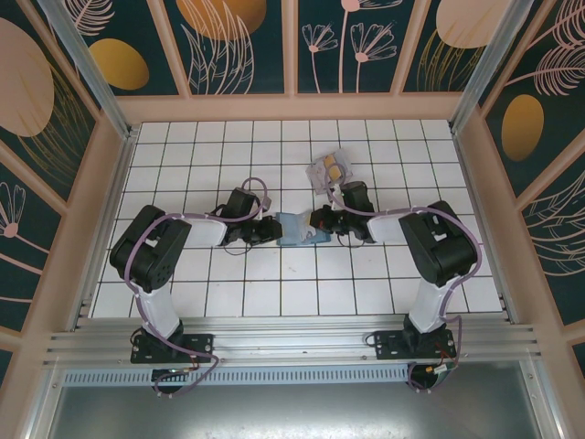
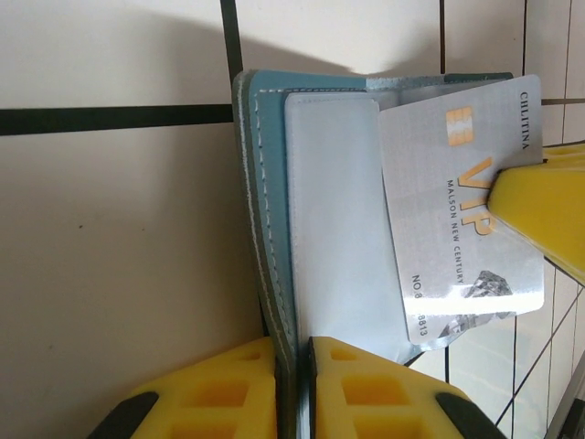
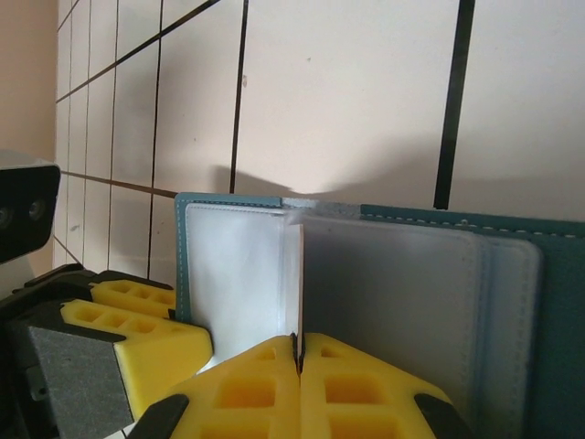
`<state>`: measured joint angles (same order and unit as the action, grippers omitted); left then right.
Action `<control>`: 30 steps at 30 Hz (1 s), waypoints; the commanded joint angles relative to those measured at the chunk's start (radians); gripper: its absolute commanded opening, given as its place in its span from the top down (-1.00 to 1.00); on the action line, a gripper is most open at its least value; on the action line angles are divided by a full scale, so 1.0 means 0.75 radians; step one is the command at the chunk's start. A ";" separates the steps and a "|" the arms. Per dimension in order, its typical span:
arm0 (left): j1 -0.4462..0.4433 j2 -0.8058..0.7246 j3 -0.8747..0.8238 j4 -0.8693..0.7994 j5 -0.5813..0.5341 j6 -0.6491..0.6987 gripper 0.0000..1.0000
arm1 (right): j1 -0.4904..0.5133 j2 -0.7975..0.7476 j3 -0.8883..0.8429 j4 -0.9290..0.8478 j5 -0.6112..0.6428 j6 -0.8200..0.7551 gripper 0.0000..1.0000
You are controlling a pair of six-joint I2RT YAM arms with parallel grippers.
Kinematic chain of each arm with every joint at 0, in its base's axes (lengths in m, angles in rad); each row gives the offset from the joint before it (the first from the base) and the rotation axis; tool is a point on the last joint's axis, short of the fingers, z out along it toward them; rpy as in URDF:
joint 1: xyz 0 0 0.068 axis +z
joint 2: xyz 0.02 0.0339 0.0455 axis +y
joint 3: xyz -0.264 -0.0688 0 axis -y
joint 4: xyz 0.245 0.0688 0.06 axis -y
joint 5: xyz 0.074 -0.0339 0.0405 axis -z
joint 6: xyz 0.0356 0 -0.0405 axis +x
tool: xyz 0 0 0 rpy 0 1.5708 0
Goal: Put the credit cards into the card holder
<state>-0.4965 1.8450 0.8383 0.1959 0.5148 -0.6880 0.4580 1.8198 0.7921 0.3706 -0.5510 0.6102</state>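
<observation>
The card holder point(image 1: 294, 229) lies open on the white gridded surface point(image 1: 274, 293), directly between the two grippers. From the left wrist, its teal outer leaf point(image 2: 270, 201) stands up straight ahead of the left gripper point(image 2: 294, 352). The two yellow fingers of that gripper are pressed together on the leaf's near edge, so the left gripper is narrowed to a pinch on the card holder. The paler blue-grey inner pocket sits just to the right of the fingers.

A silver card point(image 2: 462, 210) printed with "VIP" in gold leans against that inner pocket, ahead and to the right of the left gripper. Its lower corner overlaps the pocket. A yellow finger point(image 2: 548, 206) of the right gripper presses on the card's right side.

From the right wrist, the silver card point(image 3: 293, 274) shows edge-on as a thin pale strip rising straight out of the right gripper point(image 3: 297, 346). That gripper's fingers are closed tight on it with no gap left. The open card holder point(image 3: 402, 293) spreads just beyond these fingers, one pale inner face to the left of the card and one to the right, with teal trim around them. The left gripper's yellow fingers point(image 3: 137, 334) show low and to the left of the right gripper, at the card holder's far leaf.

The other credit cards point(image 1: 329, 169) lie in a loose bunch on the surface, beyond the right gripper and near it, apart from the card holder. One of them is gold-yellow.
</observation>
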 commanded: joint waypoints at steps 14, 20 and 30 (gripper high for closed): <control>0.018 0.021 -0.025 -0.046 -0.031 0.009 0.65 | 0.098 0.076 0.005 0.095 0.116 0.137 1.00; 0.018 0.017 -0.038 -0.032 -0.027 0.002 0.61 | 0.109 0.045 -0.041 0.053 0.144 0.154 1.00; 0.018 -0.006 -0.024 -0.037 -0.005 -0.008 0.48 | 0.203 0.109 0.066 -0.097 0.299 0.075 1.00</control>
<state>-0.4934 1.8431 0.8322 0.2134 0.5369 -0.6968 0.5800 1.8565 0.8261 0.4194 -0.4042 0.7094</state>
